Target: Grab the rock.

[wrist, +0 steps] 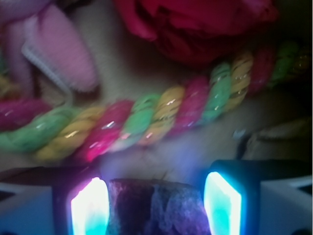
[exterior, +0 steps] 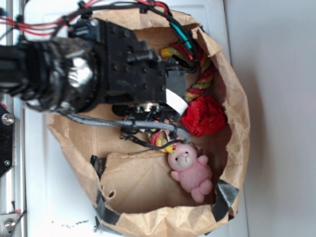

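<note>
The rock (wrist: 159, 210), a rough dark speckled lump, fills the space between my gripper's (wrist: 157, 186) two glowing pads (wrist: 90, 205) at the bottom of the wrist view. Its sides meet both pads, so the gripper is shut on it. In the exterior view the black arm and wrist (exterior: 128, 69) reach down into the brown paper bag (exterior: 239, 113), and they hide both the rock and the fingertips.
A twisted multicoloured rope (wrist: 146, 117) lies just ahead of the jaws and curls along the bag's far wall (exterior: 200, 84). Beyond it are a bright red crumpled ball (exterior: 203, 116) and a pink plush bunny (exterior: 190, 170). The bag's walls ring everything closely.
</note>
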`<state>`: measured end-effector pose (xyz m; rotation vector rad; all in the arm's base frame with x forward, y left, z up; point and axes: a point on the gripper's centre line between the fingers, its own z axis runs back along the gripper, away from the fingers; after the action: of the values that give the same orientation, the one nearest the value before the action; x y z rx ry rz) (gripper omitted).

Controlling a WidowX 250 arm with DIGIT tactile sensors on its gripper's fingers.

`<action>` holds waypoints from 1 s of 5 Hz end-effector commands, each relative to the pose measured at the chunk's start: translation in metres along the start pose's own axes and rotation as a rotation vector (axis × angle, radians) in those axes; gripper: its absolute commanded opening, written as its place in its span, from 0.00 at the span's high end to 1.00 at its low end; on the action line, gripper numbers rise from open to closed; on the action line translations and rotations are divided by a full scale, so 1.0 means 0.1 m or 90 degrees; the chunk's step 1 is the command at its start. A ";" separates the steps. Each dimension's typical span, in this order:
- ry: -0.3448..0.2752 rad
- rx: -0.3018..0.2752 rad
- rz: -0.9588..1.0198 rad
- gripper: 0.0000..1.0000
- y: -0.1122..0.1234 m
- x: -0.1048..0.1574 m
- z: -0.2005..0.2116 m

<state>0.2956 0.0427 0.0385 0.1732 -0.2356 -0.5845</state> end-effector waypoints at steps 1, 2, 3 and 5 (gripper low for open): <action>-0.020 0.028 0.172 1.00 0.13 0.08 0.76; 0.021 0.027 0.294 1.00 0.14 0.14 1.09; 0.053 0.018 0.366 1.00 0.15 0.14 1.29; 0.046 -0.030 0.371 1.00 0.16 0.16 1.62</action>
<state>0.2659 0.0336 0.1734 0.0601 -0.1083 -0.0053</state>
